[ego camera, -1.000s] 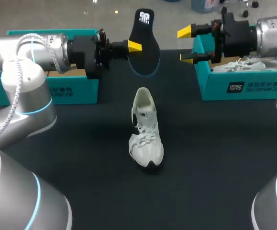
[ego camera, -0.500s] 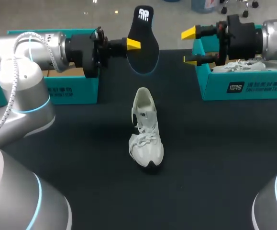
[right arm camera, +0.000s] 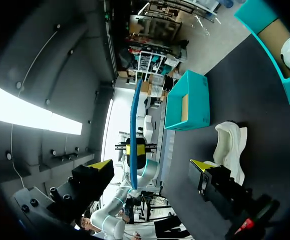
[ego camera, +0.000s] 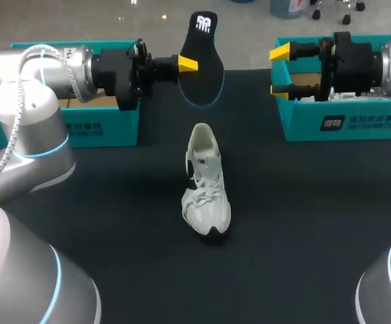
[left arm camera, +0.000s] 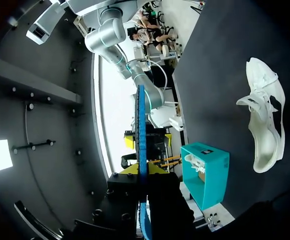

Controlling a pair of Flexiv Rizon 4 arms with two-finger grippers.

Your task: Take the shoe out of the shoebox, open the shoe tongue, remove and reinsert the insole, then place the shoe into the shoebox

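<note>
Two teal boxes stand at the far side of the dark table (ego camera: 303, 223), the left shoebox (ego camera: 111, 131) at about 10 o'clock from the white shoe (ego camera: 206, 183) and the right shoebox (ego camera: 303, 128) at about 2 o'clock. The shoe lies out on the table near its middle, toe toward 6 o'clock. At 12 o'clock from it the left gripper (ego camera: 188, 64) is clamped on the black insole (ego camera: 207, 74), held up flat in the air, while the right gripper (ego camera: 280, 71) hangs over the right shoebox's left end, fingers apart with nothing between them.
</note>
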